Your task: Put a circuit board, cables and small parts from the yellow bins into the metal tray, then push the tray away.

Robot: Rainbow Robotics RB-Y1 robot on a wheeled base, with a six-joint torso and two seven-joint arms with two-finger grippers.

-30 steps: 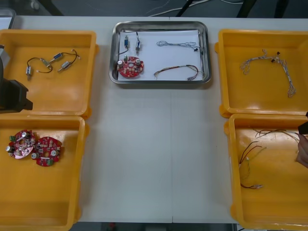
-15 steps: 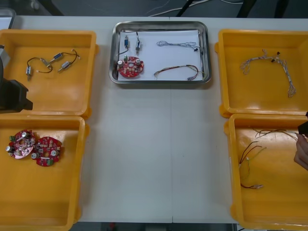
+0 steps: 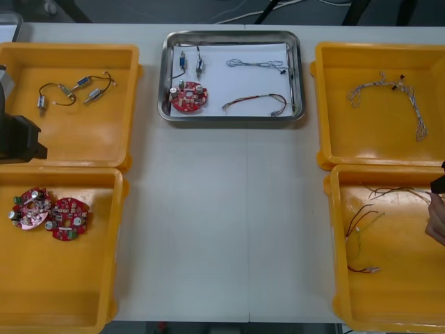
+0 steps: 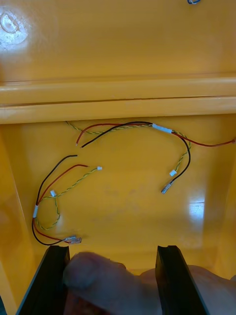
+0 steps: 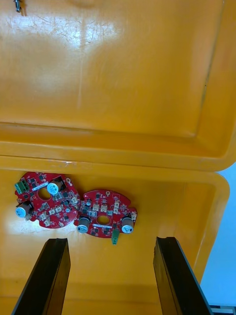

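Light table [image 3: 222, 229] spans the front view; dark floor runs along the top edge of the frame.

1. Far left, upper: the upper-left bin [image 3: 83, 139] holds spare small parts [image 3: 73, 89] joined by a black cable.
2. Far left, lower: the lower-left bin [image 3: 62, 278] holds two spare boards [image 3: 50, 214]. The left gripper [image 5: 110, 241] hangs over them, released, fingers apart, holding nothing.
3. Upper centre: the metal tray [image 3: 229, 119] contains one circuit board [image 3: 188, 97] at its lower left, two small metal parts [image 3: 190, 62] above the board, a pale twisted cable [image 3: 254, 64] and a red and yellow cable [image 3: 240, 101] to the right.
4. Right, upper: the upper-right bin [image 3: 368, 139] holds a blue and white cable [image 3: 375, 85].
5. Right, lower: the lower-right bin [image 3: 403, 292] holds loose cables [image 4: 132, 124]. The right gripper [image 4: 112, 248] hangs over them, released, holding nothing.

Loading appears complete, so the push is judged the step in hand. Bring one gripper to the middle of the tray's near rim, fingers together, contact low. Push straight toward the top of the frame. Off-centre contact would likely turn the tray. Move slowly, since the contents lie loose. The approach runs over bare table between the bins.
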